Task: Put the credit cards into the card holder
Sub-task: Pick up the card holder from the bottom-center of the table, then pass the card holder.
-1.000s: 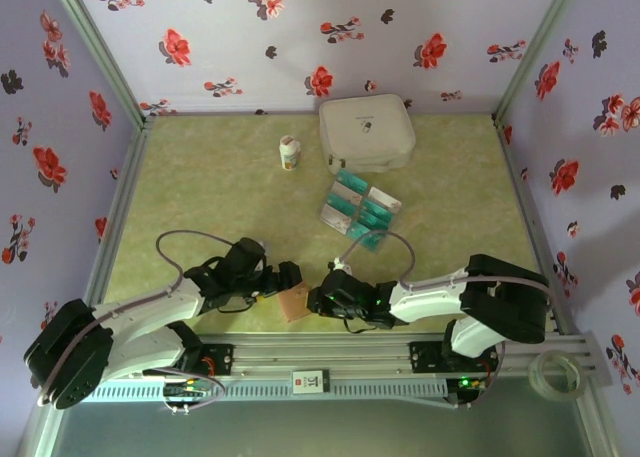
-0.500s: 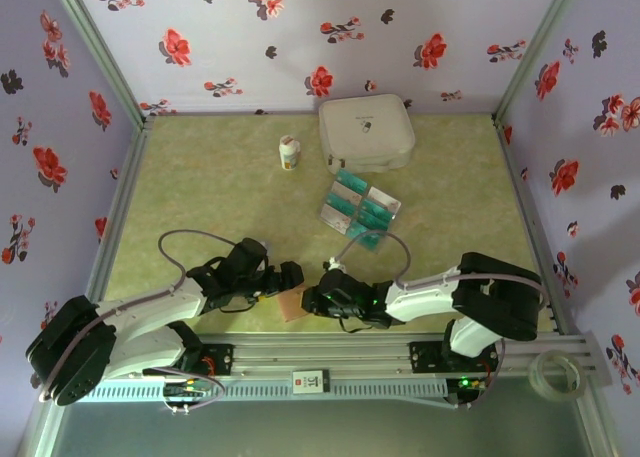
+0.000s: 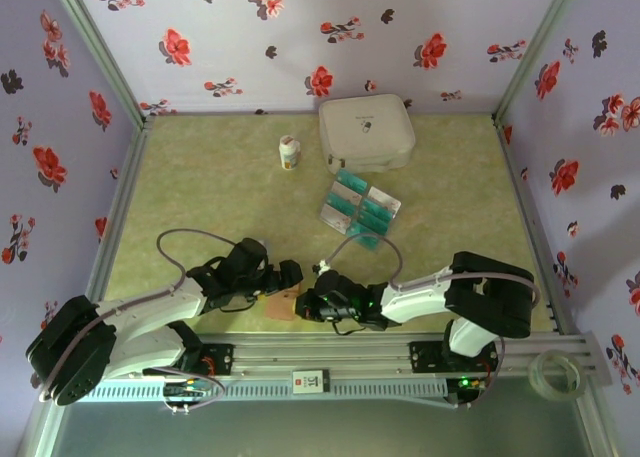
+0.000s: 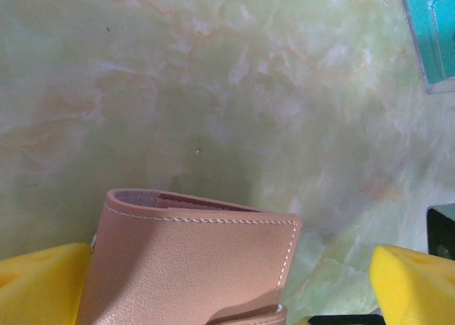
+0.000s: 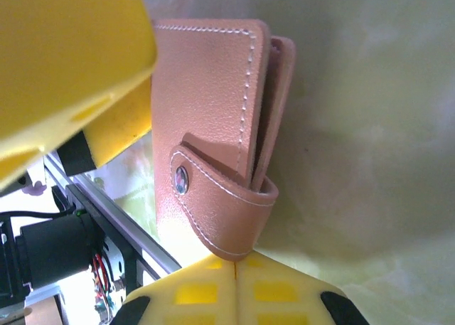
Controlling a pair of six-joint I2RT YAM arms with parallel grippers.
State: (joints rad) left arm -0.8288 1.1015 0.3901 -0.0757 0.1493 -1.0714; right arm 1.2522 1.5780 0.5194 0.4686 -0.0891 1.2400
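Left jaws stood wide open around the holder [image 4: 192, 268]; right jaws closed, empty, touching its strap [image 5: 217, 215]. Seemed best to clamp left first, then peel the strap

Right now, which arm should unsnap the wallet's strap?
Probably the right arm. The right fingers are shut at the end of the strap, while the left fingers stand open either side of the wallet, better placed to steady it.
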